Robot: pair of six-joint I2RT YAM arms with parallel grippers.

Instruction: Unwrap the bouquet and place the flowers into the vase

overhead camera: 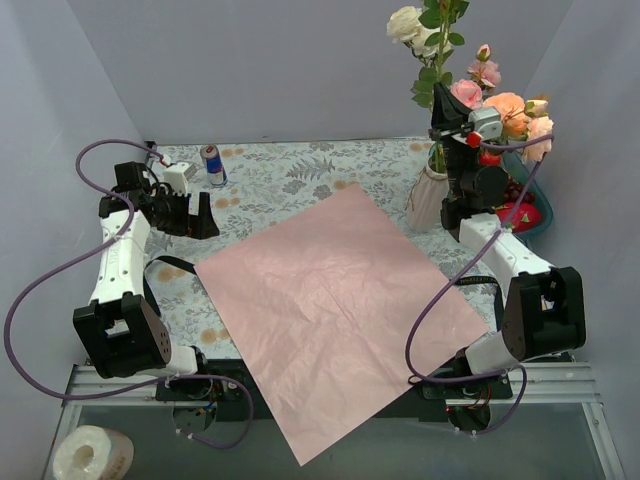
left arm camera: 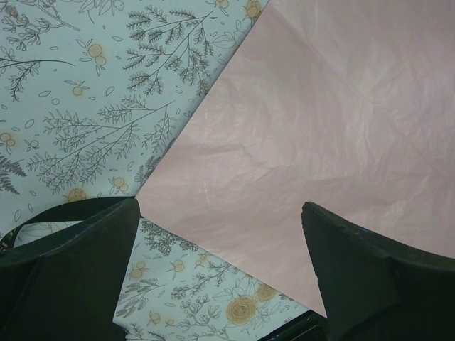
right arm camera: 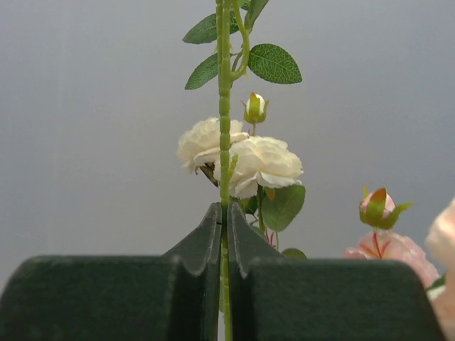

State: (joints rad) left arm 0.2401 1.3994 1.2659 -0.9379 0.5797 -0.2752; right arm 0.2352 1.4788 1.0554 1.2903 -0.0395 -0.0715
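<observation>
The pink paper sheet lies flat and unwrapped in the middle of the table. Several flowers stand in the whitish ribbed vase at the back right. My right gripper is above the vase, shut on one upright green stem, with white blooms just behind the fingertips. My left gripper hovers open and empty over the sheet's left corner; its fingers stand wide apart. A black ribbon lies by the left arm.
A small blue-red can stands at the back left. A teal fruit bowl sits right of the vase, behind the right arm. A white tape roll lies below the table's near left edge. Grey walls close in three sides.
</observation>
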